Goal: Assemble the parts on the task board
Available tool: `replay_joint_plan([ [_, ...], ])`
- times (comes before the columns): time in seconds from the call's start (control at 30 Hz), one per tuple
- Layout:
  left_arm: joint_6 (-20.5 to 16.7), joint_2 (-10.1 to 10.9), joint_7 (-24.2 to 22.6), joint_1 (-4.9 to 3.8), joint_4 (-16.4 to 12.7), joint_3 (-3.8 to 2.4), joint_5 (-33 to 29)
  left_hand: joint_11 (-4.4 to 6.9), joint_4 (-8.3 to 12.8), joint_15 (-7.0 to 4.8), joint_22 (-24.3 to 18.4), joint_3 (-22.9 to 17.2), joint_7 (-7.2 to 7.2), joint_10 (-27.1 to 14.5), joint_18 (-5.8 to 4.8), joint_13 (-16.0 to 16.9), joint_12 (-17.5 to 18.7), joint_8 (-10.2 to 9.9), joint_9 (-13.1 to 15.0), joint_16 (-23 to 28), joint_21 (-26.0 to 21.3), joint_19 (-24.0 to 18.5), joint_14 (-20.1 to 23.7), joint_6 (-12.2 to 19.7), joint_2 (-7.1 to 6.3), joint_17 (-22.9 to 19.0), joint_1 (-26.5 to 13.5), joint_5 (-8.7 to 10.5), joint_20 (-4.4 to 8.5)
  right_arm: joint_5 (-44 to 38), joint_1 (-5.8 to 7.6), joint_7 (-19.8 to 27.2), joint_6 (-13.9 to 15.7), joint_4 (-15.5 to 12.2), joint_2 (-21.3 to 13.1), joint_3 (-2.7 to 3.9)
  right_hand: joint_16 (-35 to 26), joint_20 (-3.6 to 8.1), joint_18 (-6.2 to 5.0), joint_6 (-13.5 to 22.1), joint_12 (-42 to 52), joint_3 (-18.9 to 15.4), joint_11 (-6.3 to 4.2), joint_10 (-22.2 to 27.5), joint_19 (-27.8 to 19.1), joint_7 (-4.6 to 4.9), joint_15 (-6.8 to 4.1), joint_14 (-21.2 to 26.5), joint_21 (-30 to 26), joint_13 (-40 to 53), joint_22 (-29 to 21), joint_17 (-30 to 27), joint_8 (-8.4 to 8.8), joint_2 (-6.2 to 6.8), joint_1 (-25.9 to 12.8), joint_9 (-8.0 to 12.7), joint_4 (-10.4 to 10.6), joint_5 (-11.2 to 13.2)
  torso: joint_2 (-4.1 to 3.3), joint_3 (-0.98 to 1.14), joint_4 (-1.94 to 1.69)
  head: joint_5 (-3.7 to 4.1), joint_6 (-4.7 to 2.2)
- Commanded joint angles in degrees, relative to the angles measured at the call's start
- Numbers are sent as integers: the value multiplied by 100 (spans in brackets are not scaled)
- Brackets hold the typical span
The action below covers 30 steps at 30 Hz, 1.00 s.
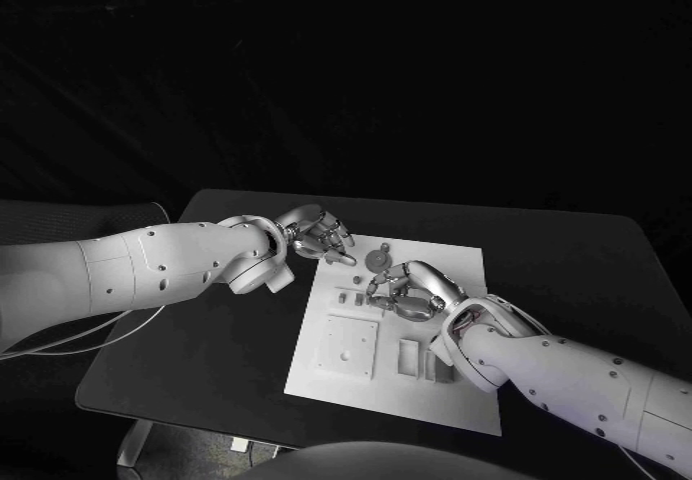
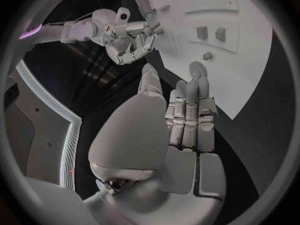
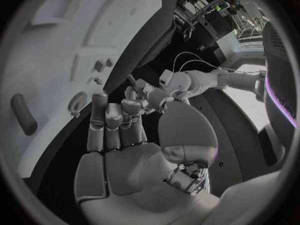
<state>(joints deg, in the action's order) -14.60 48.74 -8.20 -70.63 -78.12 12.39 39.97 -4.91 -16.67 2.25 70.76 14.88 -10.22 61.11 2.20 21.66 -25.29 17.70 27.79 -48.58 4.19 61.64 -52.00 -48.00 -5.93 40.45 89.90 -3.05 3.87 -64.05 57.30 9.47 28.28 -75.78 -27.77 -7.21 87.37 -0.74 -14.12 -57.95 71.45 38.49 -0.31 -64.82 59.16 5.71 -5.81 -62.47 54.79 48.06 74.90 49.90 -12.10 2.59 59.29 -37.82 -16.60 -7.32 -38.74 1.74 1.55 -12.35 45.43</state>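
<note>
The white task board (image 1: 462, 262) lies in the middle of the black table. On it are grey parts: a round piece (image 1: 378, 258), a square plate (image 1: 348, 345) and upright blocks (image 1: 408, 357). My left hand (image 1: 317, 235) hovers at the board's far left corner; the left wrist view shows its fingers (image 2: 187, 110) stretched out with nothing in them beside the board (image 2: 250, 70). My right hand (image 1: 411, 292) is over the board's middle, near some small pieces (image 1: 346, 295). Its palm (image 3: 119, 130) is empty, fingers extended toward a toothed round part (image 3: 78, 101).
A dark rod-like part (image 3: 24, 114) lies on the board (image 3: 62, 50) near the right hand. Small blocks (image 2: 202, 32) stand on the board ahead of the left hand. Bare black table (image 1: 202, 350) stretches left of the board, and its front edge is near.
</note>
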Motion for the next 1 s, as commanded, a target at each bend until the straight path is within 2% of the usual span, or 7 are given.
replay_joint_plan([
  [0.03, 30, 2, -39, -4, 13, -3, 43, 1, -6, -11, 8, 22, -19, -22, 64, 8, -19, 22, 9, -9, -9, -12, 32, 34, 1, 4, -8, 23, -34, -454, -83, 173, 93, -22, 12, -14, -28, 6, -88, 25, 1, -31, -10, 20, 24, 31, -43, -24, -13, 5, 39, -1, -3, 10, -11, -1, -11, 19, 0, 2, 3, -16, 16],
  [0.23, 29, -2, -46, -4, 30, -3, 43, 0, -7, -11, 8, 21, -20, -23, 64, 9, -19, 23, 9, -9, -9, -12, 32, 34, -1, 4, -5, 23, -35, -733, -221, 221, 152, -48, 34, -36, -27, 8, -88, 27, 0, -33, -11, 18, 27, 31, -44, -27, -11, 4, 39, -1, -2, 22, -5, 1, -11, 20, -1, 3, 5, -30, 33],
  [0.47, 30, 1, -50, -4, 38, -3, 43, 0, -8, -11, 8, 19, -20, -23, 63, 9, -20, 23, 10, -9, -9, -13, 32, 34, 0, 4, -3, 23, -36, -896, -368, 242, 204, 45, 56, -63, -25, 10, -88, 27, -1, -34, -11, 14, 31, 30, -44, -30, -9, 4, 40, 0, -2, 32, 1, 2, -11, 19, -1, -3, 0, -41, 53],
  [0.7, 31, 3, -47, -4, 45, -3, 43, 0, -9, -10, 7, 18, -20, -24, 63, 9, -21, 24, 10, -9, -9, -13, 33, 36, 0, 4, -2, 23, -36, -968, -403, 225, 229, 117, 69, -79, -24, 12, -88, 28, -2, -35, -11, 11, 34, 30, -45, -33, -7, 3, 40, 0, -1, 43, 8, 4, -11, 18, 1, -6, -1, -48, 63],
  [1.0, 18, 27, -41, -4, 92, -3, 44, 0, -7, -10, 7, 10, -20, -25, 64, 10, -22, 26, 11, -9, -9, -12, 33, 35, 8, 4, 10, 22, -36, -967, -403, 195, 246, 57, 40, -79, -24, 13, -88, 28, -2, -36, -11, 9, 37, 30, -45, -36, -6, 2, 40, 0, -1, 50, 10, 5, -9, 19, 1, -5, 0, -52, 57],
])
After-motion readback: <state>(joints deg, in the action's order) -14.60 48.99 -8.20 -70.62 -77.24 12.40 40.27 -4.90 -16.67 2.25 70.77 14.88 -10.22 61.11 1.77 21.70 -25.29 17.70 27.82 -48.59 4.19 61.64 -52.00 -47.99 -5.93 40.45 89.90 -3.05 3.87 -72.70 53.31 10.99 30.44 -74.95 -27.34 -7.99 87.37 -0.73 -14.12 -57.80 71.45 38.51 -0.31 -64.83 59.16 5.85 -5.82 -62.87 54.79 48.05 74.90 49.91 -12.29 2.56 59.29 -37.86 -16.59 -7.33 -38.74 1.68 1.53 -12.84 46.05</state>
